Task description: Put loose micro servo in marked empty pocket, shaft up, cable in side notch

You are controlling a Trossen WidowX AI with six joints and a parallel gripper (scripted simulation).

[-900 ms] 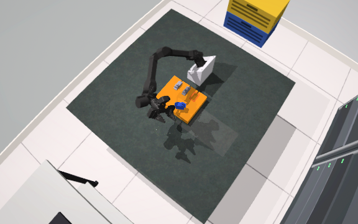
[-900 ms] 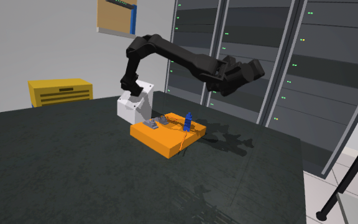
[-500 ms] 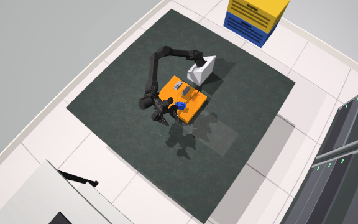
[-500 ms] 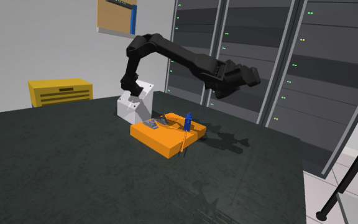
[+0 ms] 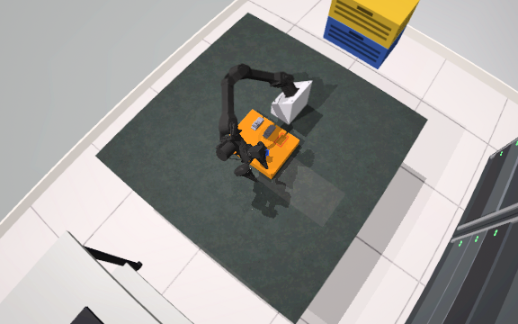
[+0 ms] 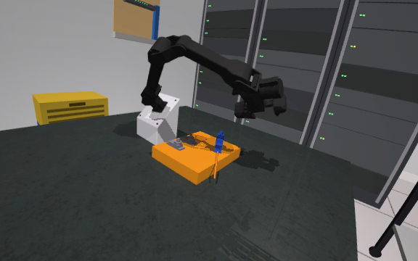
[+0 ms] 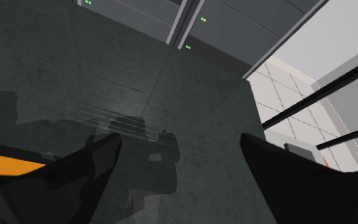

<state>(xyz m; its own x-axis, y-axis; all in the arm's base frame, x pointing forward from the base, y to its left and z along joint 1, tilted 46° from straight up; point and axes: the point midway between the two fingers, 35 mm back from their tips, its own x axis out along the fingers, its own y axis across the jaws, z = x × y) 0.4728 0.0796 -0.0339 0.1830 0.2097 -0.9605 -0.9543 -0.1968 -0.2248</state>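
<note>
Up beyond the orange deck's right corner, the black gripper [image 6: 257, 110] hung spread wide, pinching nothing.

At the centre of the exterior frame, the small blue micro servo [image 6: 218, 141] stood upright on the flat orange block deck [image 6: 189, 161], with its thin orange cable [image 6: 215, 164] trailing down over the deck's front edge. A grey mounted servo [image 6: 176, 144] sat toward the deck's left end. Behind it stood a white wedge-shaped arm base [image 6: 157, 125] on the dark counter [image 6: 85, 188].

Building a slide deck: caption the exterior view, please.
Black arm's open gripper hovers up to the right of the blue micro servo standing on the orange deck block.
</note>
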